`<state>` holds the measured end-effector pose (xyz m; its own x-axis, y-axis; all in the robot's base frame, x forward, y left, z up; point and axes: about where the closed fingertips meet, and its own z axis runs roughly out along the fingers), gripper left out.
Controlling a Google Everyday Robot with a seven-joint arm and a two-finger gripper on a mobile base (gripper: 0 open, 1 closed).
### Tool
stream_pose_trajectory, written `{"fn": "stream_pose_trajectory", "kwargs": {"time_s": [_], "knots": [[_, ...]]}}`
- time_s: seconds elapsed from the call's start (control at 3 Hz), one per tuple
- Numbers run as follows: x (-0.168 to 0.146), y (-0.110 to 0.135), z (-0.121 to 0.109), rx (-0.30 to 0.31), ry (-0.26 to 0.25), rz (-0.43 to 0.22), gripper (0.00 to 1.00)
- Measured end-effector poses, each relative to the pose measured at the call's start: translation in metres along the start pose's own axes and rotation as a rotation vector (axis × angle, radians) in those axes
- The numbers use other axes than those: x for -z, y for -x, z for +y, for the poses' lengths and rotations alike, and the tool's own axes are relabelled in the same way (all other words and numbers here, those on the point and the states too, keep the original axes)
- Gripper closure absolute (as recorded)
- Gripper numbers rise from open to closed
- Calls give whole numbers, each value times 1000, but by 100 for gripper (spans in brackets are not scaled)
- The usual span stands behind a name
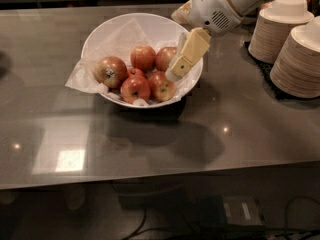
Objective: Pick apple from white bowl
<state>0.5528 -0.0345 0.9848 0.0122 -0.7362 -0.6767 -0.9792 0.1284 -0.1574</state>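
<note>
The gripper (175, 72) hangs over the right-hand side of the white bowl (93, 38). Its yellowish tip angles down and to the left, still above the fruit. From where I stand I cannot tell whether it is open or closed, and I see nothing held in it. The tip sits above two bright red apples, one toward the back (164, 58) and one toward the front (162, 86). Whether it touches either one, I can't say.

Behind it, the white arm (225, 4) comes in from the upper right, its rounded housing above the bowl's far right rim.

Now the apple (110, 71): it's the big, dull russet-and-gold one with the pale speck on its skin. It rests against the left wall of the bowl, on the opposite side from the gripper. Between them lie another red apple at the back (143, 57), one at the front (135, 88) and a tiny red one (134, 73) wedged in the middle.

Crinkled white paper (80, 78) lines the bowl and spills over its left edge. The bowl stands on a glossy grey table (225, 129). Off to the right, well apart from the bowl, stand two stacks of beige paper bowls (300, 59).
</note>
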Motion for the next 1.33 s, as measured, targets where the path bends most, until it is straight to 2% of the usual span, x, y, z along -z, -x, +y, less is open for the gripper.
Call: {"fn": "stream_pose_trajectory", "kwargs": {"time_s": [0.33, 0.67, 1.0, 1.33], "knots": [[-31, 35, -9, 86, 51, -52, 0], [-51, 56, -15, 133, 87, -77, 6], [-69, 66, -19, 147, 116, -83, 20], [-82, 69, -21, 152, 136, -86, 27]]}}
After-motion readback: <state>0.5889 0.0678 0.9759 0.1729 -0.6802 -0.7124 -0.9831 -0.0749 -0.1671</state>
